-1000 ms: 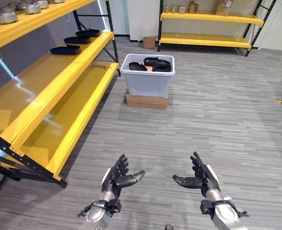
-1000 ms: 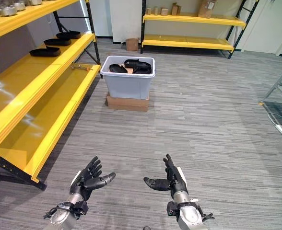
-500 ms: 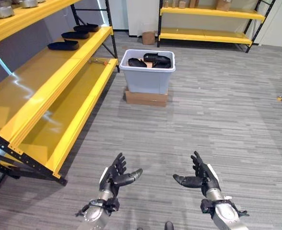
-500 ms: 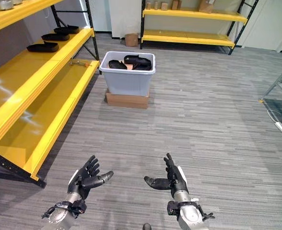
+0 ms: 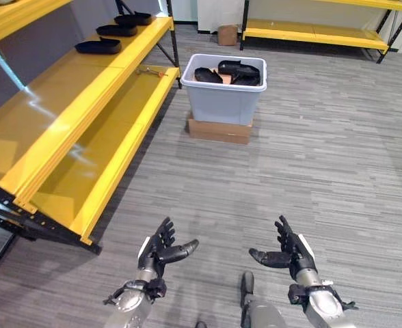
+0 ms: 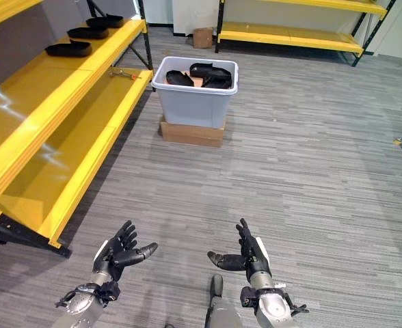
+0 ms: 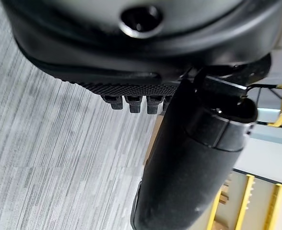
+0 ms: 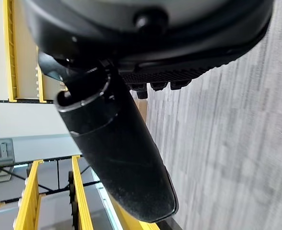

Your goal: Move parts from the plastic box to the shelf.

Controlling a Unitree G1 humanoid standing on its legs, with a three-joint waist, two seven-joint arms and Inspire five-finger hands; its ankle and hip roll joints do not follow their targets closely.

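Grey plastic box (image 5: 221, 96) holds black parts (image 5: 238, 70), on cardboard box (image 5: 219, 130).

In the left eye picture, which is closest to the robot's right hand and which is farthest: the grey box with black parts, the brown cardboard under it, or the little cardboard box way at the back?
From the right hand:
1. Brown cardboard, on the floor ahead, under the box.
2. Grey plastic box, sitting right on top of it; nearly a tie.
3. Little cardboard box, far back by the rear shelf.

Parts (image 5: 230, 70) in the plastic box (image 5: 223, 102) overlapping, count unclear, far shelf (image 5: 316, 34) cut off at top edge
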